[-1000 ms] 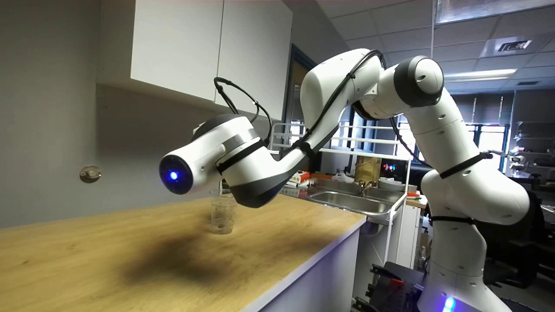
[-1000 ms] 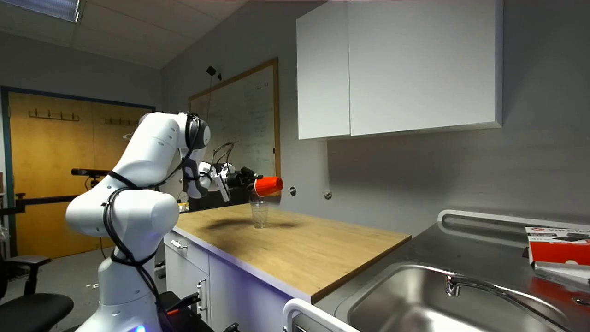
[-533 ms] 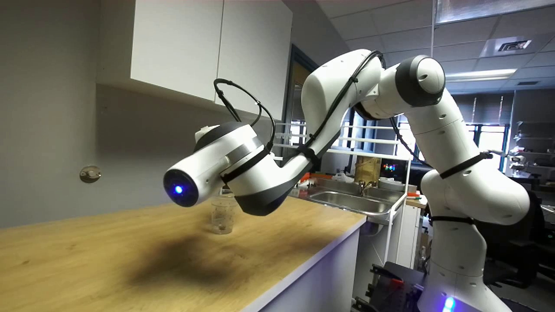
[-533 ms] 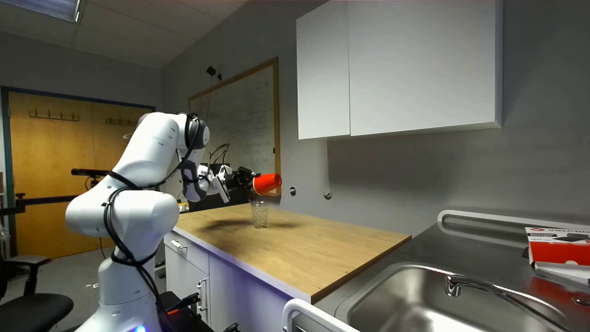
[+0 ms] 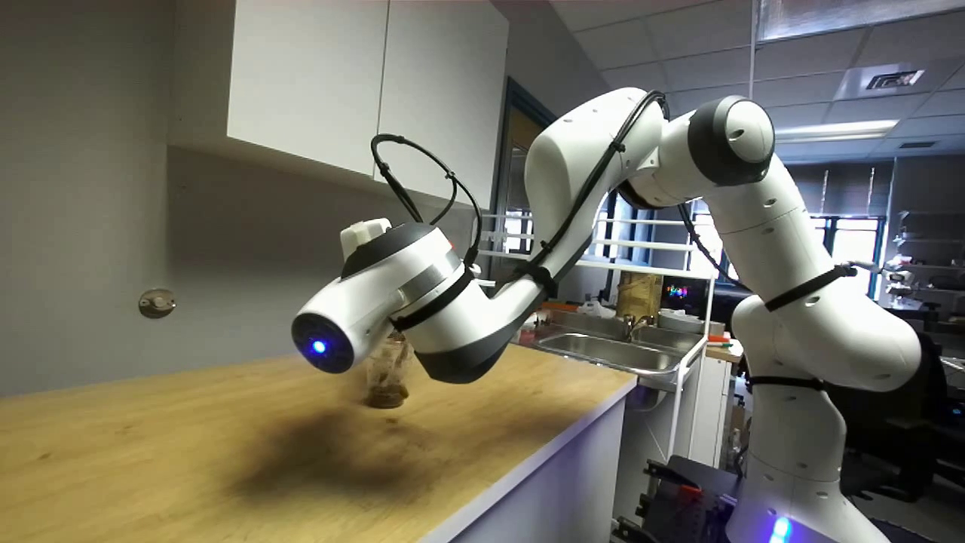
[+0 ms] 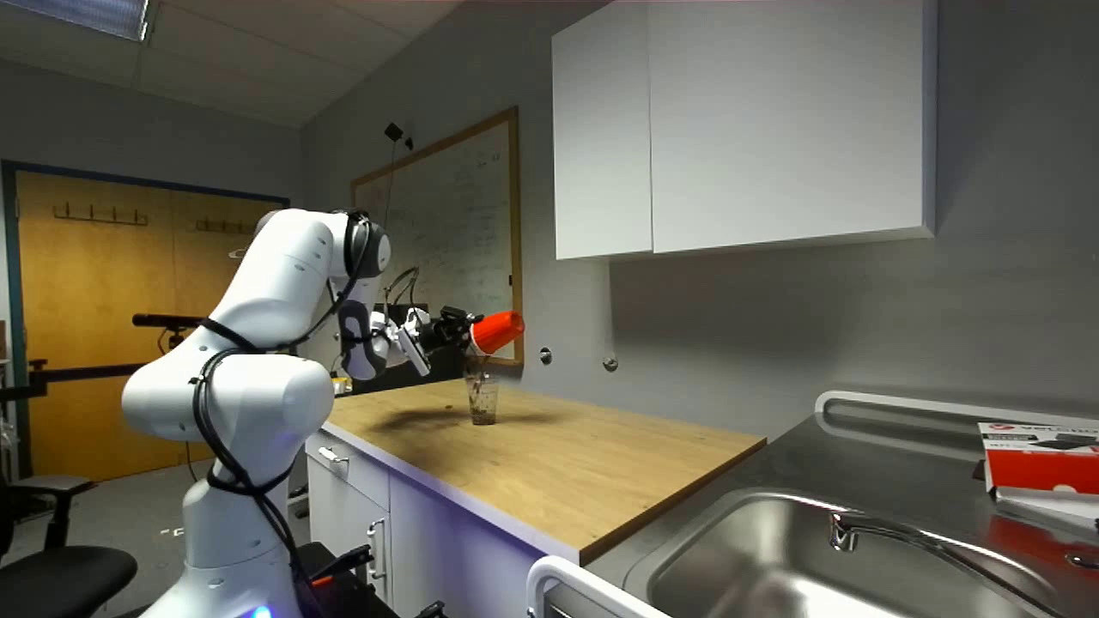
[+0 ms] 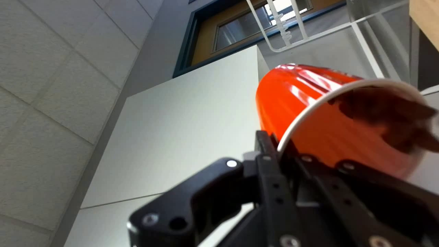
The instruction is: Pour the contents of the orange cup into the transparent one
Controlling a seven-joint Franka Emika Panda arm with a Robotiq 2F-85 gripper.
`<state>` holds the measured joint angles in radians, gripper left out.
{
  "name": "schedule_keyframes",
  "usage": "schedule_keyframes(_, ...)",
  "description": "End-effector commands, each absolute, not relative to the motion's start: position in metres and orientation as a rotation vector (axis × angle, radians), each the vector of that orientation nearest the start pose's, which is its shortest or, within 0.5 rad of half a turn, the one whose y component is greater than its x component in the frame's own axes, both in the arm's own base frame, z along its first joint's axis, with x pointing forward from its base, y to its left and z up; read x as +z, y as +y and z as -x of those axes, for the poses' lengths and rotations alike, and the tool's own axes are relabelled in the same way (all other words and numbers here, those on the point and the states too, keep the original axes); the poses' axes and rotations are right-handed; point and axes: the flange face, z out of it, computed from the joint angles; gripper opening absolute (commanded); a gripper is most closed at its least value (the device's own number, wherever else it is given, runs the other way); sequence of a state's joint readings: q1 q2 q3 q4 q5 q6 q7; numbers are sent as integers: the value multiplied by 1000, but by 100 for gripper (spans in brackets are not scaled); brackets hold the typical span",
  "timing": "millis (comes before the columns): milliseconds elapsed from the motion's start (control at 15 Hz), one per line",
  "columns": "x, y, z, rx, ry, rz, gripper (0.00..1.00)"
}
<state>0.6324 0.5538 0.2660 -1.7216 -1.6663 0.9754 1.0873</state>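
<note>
Your gripper [image 7: 278, 145] pinches the orange cup [image 6: 498, 332], pouring into the clear cup [image 6: 482, 402] between the long edges of the table [image 6: 567, 459]; probably tilt further.

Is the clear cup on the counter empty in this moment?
No, in both exterior views dark brown material shows inside the clear cup, most densely near its bottom.

White cupboards [image 6: 738, 129] hang high in both exterior views, and I see a steel sink [image 6: 738, 558] with its faucet [image 6: 932, 544] in the right half of each. In an exterior view a red-and-white box [image 6: 1043, 468] lies at the right edge, a framed whiteboard [image 6: 455, 215] hangs left of the middle, wooden doors [image 6: 94, 275] stand far left, and a black chair [image 6: 64, 566] sits lower left.
</note>
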Motion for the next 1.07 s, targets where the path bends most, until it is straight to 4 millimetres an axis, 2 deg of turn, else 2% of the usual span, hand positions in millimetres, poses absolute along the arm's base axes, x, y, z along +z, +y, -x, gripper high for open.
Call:
schedule_keyframes(0,358,368,-486,800,-69,-1317,8)
schedule_keyframes(533,352,376,-474,823,-99,-1252,8)
schedule_keyframes(600,346,384,-476,831,-85,-1243,8)
schedule_keyframes(733,352,369,-476,839,-80,-1255,8)
schedule_keyframes(1000,353,367,-478,841,-65,-1194,8)
